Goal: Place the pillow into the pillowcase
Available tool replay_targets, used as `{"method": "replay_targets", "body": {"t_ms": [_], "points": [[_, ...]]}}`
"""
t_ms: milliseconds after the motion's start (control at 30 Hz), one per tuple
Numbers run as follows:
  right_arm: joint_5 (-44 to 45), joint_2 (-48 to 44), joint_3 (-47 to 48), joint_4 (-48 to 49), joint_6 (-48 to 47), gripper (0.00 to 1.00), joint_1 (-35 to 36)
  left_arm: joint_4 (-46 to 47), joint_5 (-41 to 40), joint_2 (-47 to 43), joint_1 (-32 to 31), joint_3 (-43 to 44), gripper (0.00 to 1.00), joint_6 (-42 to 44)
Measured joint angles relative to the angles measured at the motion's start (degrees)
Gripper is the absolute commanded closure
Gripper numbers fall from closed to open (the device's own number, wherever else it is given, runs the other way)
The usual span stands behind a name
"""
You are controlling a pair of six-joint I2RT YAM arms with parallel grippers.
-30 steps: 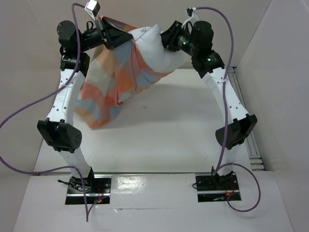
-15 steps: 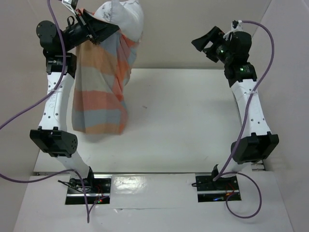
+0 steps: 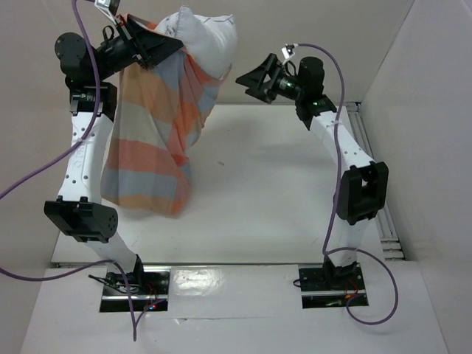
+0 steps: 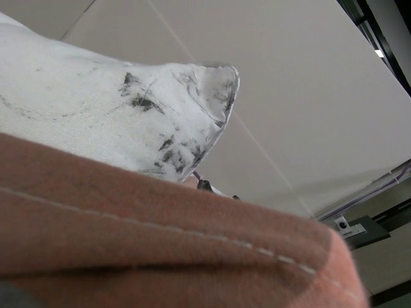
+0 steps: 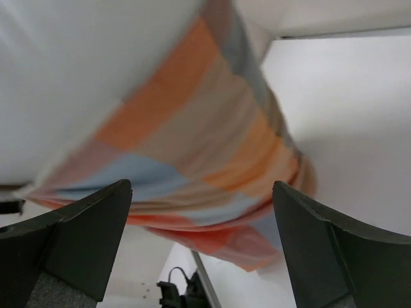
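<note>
White pillow (image 3: 210, 37) sits mostly inside the checked pillowcase (image 3: 147, 155), its bare top sticking out between the two sets of jaws. The left jaws are clamped on the pillowcase's upper edge, and the sack hangs below them over the bench (image 3: 280, 192). The right jaws gape wide and empty, near the pillow but apart from it.

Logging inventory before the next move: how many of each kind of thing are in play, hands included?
pillow: 1
pillowcase: 1
hands: 2, the left hand shut on the pillowcase, the right hand open
total: 4
</note>
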Motion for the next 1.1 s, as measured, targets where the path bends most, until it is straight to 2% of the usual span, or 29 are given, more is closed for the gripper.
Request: {"method": "replay_targets", "body": {"t_ms": [133,267,367,400,500,667,700,767,800,867,900,1100], "points": [[-1.33,2.97,6.8,3.34,2.49,0.05,2.75,-0.28,0.55,-1.09,-0.09,-0.74,1.0,0.0],[-1.29,2.97,8.07,6.75,4.92,0.11,4.04,-0.26,0.72,-1.31,-0.17,-0.79,1.0,0.0],[-1.27,3.61,8.63,6.6,5.77,0.11,4.28,-0.2,0.68,-1.44,-0.17,-1.27,1.0,-0.02],[-1.25,4.15,9.33,6.6,5.86,0.18,4.44,-0.17,0.63,-1.62,-0.17,-1.62,1.0,-0.02],[-1.29,6.91,12.17,6.29,6.21,0.23,4.52,-0.04,0.61,-1.81,-0.37,-1.9,1.0,-0.02],[-1.95,14.27,21.57,3.39,5.62,0.43,4.57,0.0,0.61,-1.92,-0.57,-1.97,1.0,-0.02],[-2.19,15.34,23.12,2.51,5.57,0.6,4.57,-0.02,0.61,-1.92,-0.57,-1.99,1.0,-0.02],[-2.62,16.63,25.03,0.63,4.7,0.75,4.57,0.0,0.59,-1.92,-0.57,-1.99,1.0,-0.02],[-2.78,16.7,25.14,-0.15,4.42,0.85,4.57,0.0,0.59,-1.92,-0.57,-1.99,1.0,-0.02],[-2.99,16.31,24.33,-0.52,3.85,0.97,4.57,0.22,0.59,-1.92,-0.57,-2.29,1.0,-0.02],[-3.04,15.76,23.41,-0.48,3.63,1.0,4.57,0.28,0.59,-1.92,-0.57,-2.43,1.0,-0.02],[-2.82,13.22,20.44,-1.16,1.79,1.0,4.57,1.16,0.59,-1.95,-0.57,-3.1,1.0,-0.09]]}}
